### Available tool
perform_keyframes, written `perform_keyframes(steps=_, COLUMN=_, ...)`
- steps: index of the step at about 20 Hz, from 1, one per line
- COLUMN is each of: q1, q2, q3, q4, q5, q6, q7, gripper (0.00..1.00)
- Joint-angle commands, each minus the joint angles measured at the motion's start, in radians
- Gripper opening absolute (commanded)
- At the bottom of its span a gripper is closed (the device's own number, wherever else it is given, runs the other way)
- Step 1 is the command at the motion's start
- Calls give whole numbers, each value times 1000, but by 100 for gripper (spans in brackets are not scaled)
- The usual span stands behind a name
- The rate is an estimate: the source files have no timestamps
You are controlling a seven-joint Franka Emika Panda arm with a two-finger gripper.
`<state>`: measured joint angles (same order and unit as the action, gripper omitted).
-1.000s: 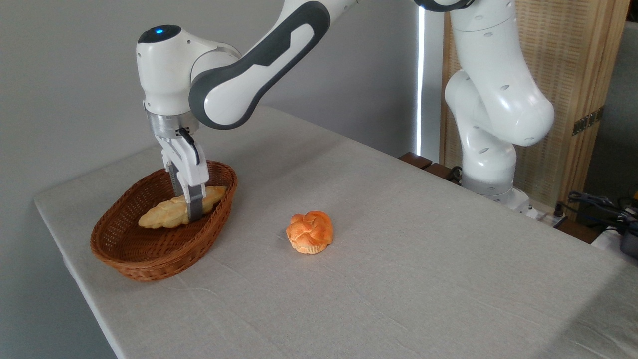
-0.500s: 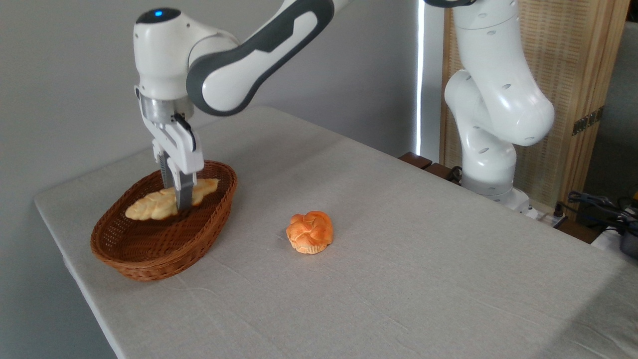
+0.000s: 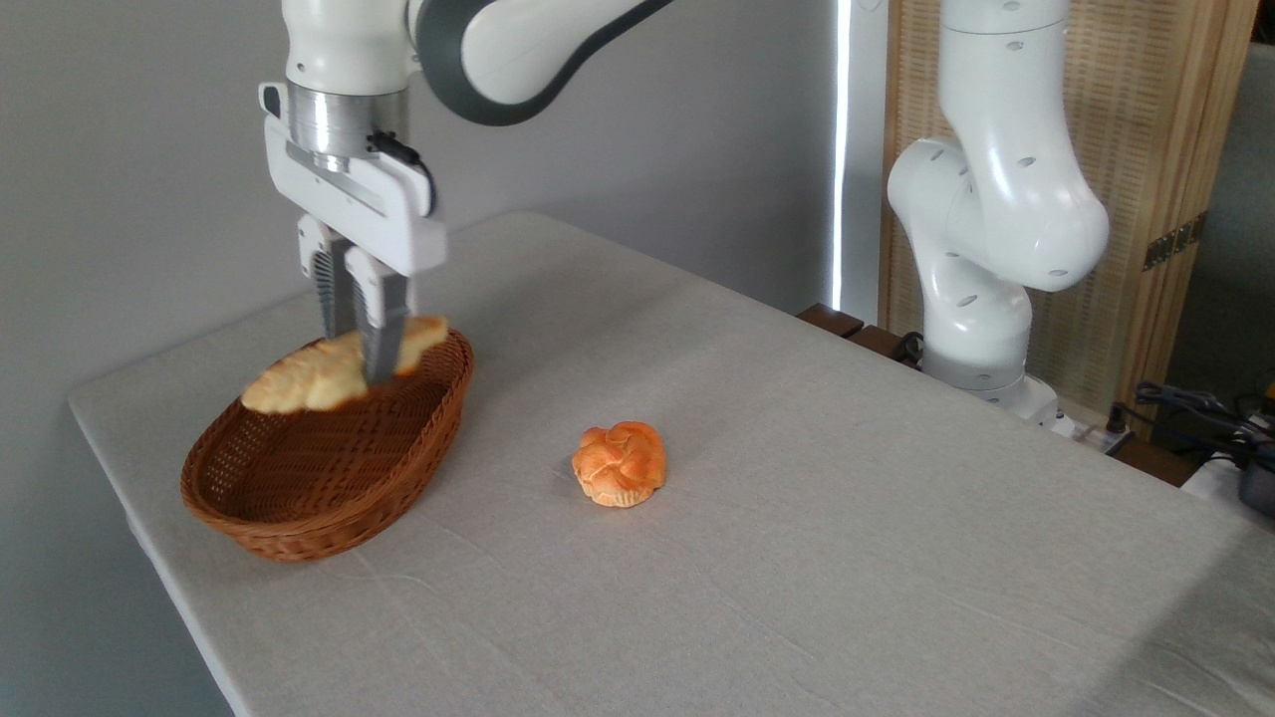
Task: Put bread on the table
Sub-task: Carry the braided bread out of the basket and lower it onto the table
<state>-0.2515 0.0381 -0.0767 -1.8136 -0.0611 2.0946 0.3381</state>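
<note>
The long pale golden braided bread (image 3: 299,374) hangs above the brown wicker basket (image 3: 329,468), slightly blurred, its left end lower than its right. My gripper (image 3: 361,366) is shut on the loaf near its right half, fingers pointing down at a slight tilt. The bread's lower edge is about level with the basket's far rim. The table (image 3: 797,538) with its light grey-beige cloth spreads out to the right.
A small round orange knotted bun (image 3: 619,463) lies on the cloth to the right of the basket. The arm's white base (image 3: 981,329) stands at the table's far right edge, with a wooden screen (image 3: 1146,149) and cables behind it.
The gripper has risen with the bread, lifting it from the basket's inside up to rim height, and the wrist has turned a little.
</note>
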Motion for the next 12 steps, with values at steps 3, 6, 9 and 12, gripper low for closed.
perform_keyframes(steps=3, q1=-5, q2=-15, q3=175, q4=-50, q5=14, q6=-108, q7=73, gripper=66)
perform_keyframes(steps=6, q1=-5, q2=15, q3=247, q4=-84, q5=14, q6=-102, q7=93, gripper=100)
perform_keyframes(steps=9, q1=-5, q2=57, q3=282, q4=-87, q5=14, q6=-102, q7=146, gripper=100)
perform_keyframes(steps=12, q1=-5, q2=59, q3=284, q4=-95, q5=14, q6=-102, q7=154, gripper=100)
